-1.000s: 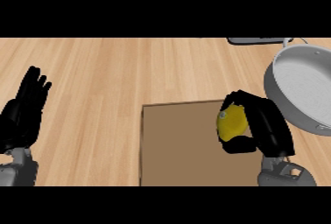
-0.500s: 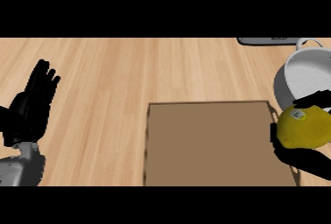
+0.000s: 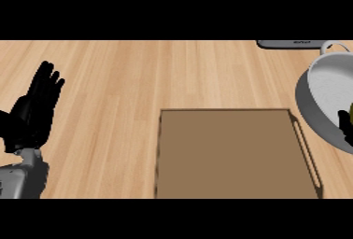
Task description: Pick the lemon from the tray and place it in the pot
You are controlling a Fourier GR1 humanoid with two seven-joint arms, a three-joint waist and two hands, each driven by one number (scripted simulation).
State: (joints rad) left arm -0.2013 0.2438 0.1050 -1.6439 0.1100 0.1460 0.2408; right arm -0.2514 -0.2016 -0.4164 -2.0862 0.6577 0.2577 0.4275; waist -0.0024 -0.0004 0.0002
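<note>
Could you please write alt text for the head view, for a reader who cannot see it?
A brown tray lies bare on a wooden counter, beside a grey pot at the right edge. There the right hand barely shows over the pot, with a sliver of the yellow lemon. The left hand rests open at the left.

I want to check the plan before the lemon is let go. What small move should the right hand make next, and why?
Probably carry the lemon a little further over the pot, then lower it. Only a sliver of the lemon and the right hand shows at the view's right edge, over the pot's near side; the tray holds nothing. The left hand rests open at the left.
</note>
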